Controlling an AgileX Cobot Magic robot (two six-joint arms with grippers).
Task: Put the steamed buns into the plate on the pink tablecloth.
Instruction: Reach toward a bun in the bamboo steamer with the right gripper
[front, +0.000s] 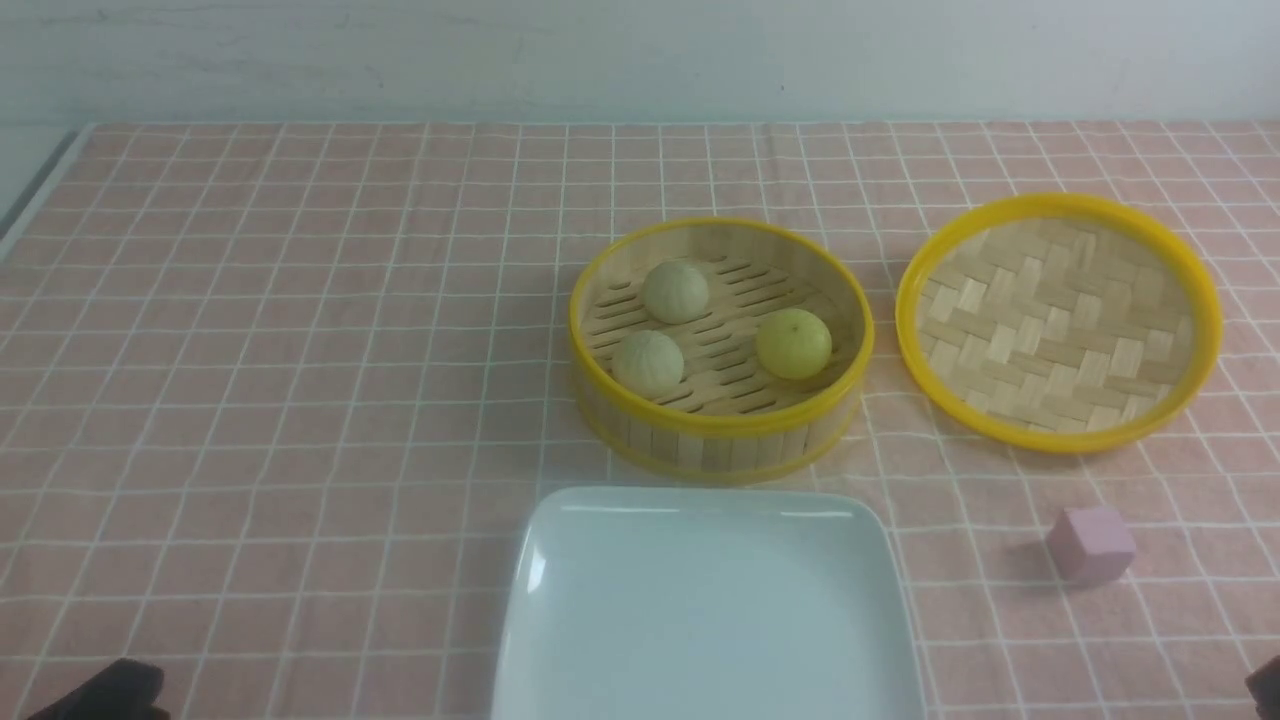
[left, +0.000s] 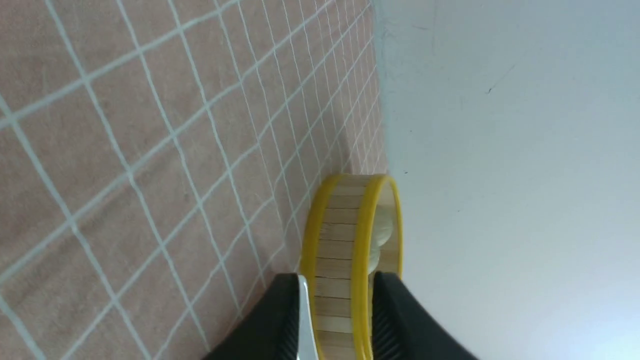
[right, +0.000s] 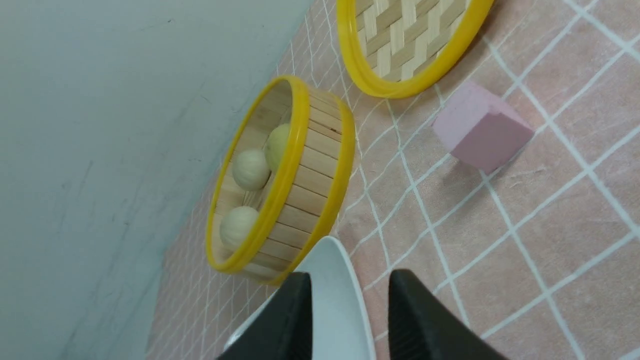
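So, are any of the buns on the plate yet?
Not yet. Done: the woven lid is off and lies beside the bamboo steamer basket. In hand: nothing. The left gripper and right gripper are both open and empty. Left to do: all three steamed buns, two beige and one yellow, sit in the basket, and the white plate has nothing on it.

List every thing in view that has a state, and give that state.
steamer basket, uncovered, holding three buns
lid, off, lying flat beside the basket
steamed buns, all three in the basket, none on the plate
plate, empty
pink cube, resting on the pink tablecloth, nothing touching it
left gripper, open, holding nothing
right gripper, open, holding nothing
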